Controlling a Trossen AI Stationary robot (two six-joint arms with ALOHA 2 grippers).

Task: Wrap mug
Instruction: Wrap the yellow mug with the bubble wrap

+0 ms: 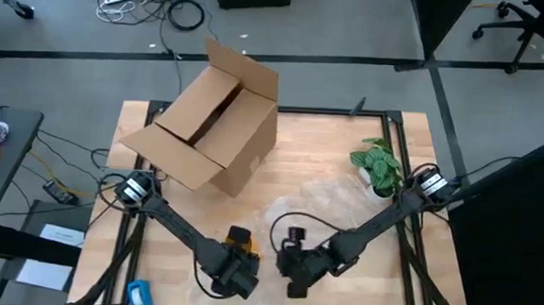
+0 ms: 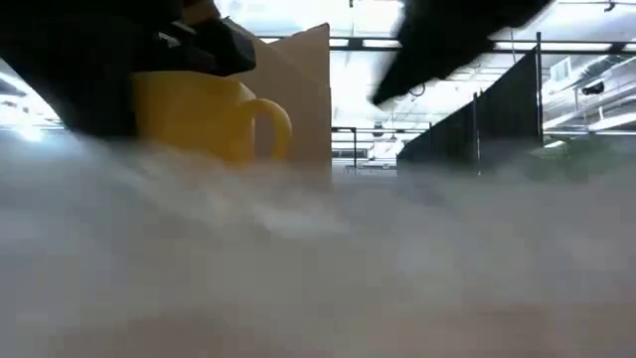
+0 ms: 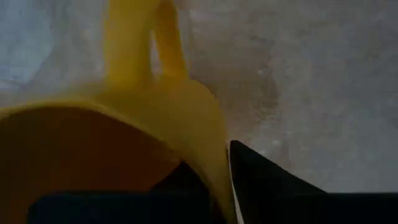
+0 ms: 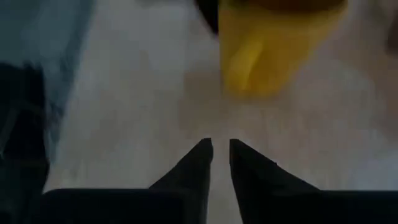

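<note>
The yellow mug [image 1: 238, 238] is near the table's front edge, its loop handle [image 3: 155, 43] pointing to the right, and my left gripper [image 3: 214, 171] is shut on its rim. In the low view the mug [image 2: 199, 114] stands upright, its base hidden behind the blurred clear plastic sheet [image 2: 318, 229]. The sheet [image 1: 340, 206] lies spread on the table to the mug's right. My right gripper [image 4: 219, 149] hovers just right of the mug [image 4: 273, 50], pointing toward it. It is partly open, with nothing between its fingers. My left gripper holds the mug's wall at the rim [image 3: 211, 134], about a quarter turn from the handle. One finger [image 3: 180, 180] is inside the cup and the other finger [image 3: 267, 180] is outside. The fingers come from above and from the near side. Whether the base rests on the sheet, I cannot tell.
An open cardboard box [image 1: 212, 125] stands upright at the table's far left. A small green plant [image 1: 377, 164] stands at the far right. A dark partition [image 1: 517, 243] borders the table's right edge.
</note>
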